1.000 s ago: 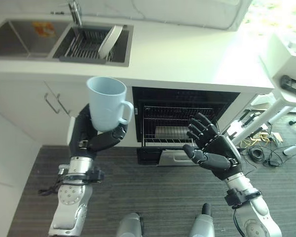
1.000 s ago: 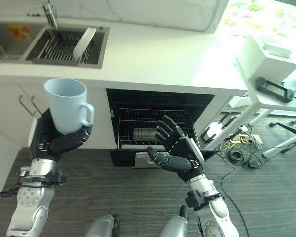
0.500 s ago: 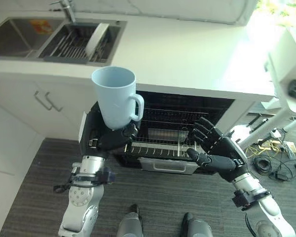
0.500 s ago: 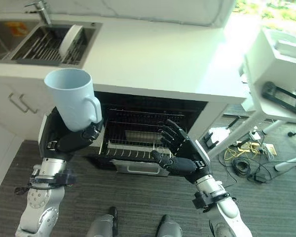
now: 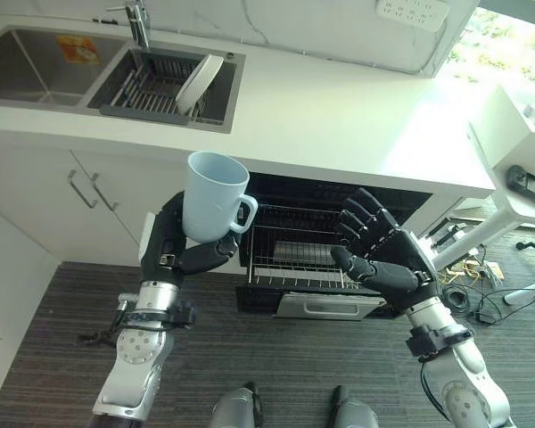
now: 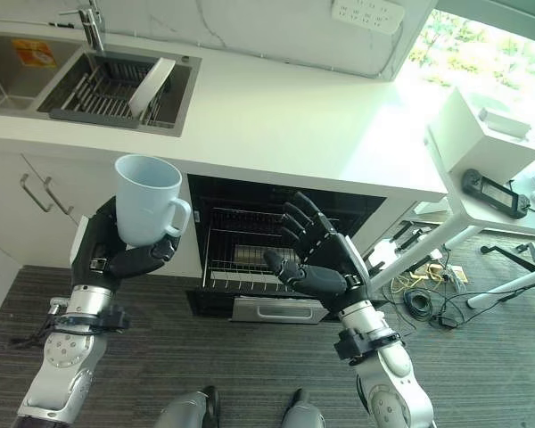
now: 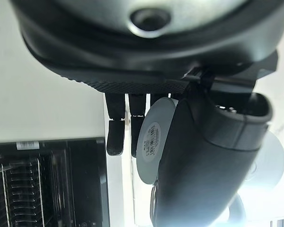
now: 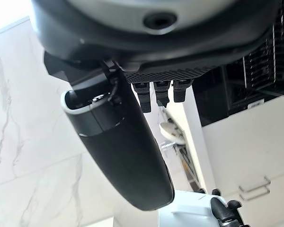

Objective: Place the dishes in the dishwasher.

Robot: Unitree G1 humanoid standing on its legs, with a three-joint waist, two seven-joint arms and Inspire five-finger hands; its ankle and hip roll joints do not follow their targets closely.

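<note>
A pale blue mug (image 5: 214,196) stands upright in my left hand (image 5: 180,252), whose fingers and thumb curl round its base; the left wrist view shows the mug's underside (image 7: 154,139) past the thumb. The handle points toward the open dishwasher (image 5: 334,234), whose wire rack (image 5: 290,263) is pulled partly out just to the right of the mug. My right hand (image 5: 383,259) is raised in front of the rack's right side, fingers spread and holding nothing. A white plate (image 5: 198,82) leans in the drying rack in the sink (image 5: 107,89) at the upper left.
The white countertop (image 5: 339,116) runs above the dishwasher. White cabinet doors with handles (image 5: 80,189) lie left of it. A white table (image 6: 481,152) with a dark device on it and loose cables (image 6: 419,299) stand at the right.
The camera has shifted. The mug now sits lower against the cabinet front, still in my left hand. My right hand stays open, slightly higher.
</note>
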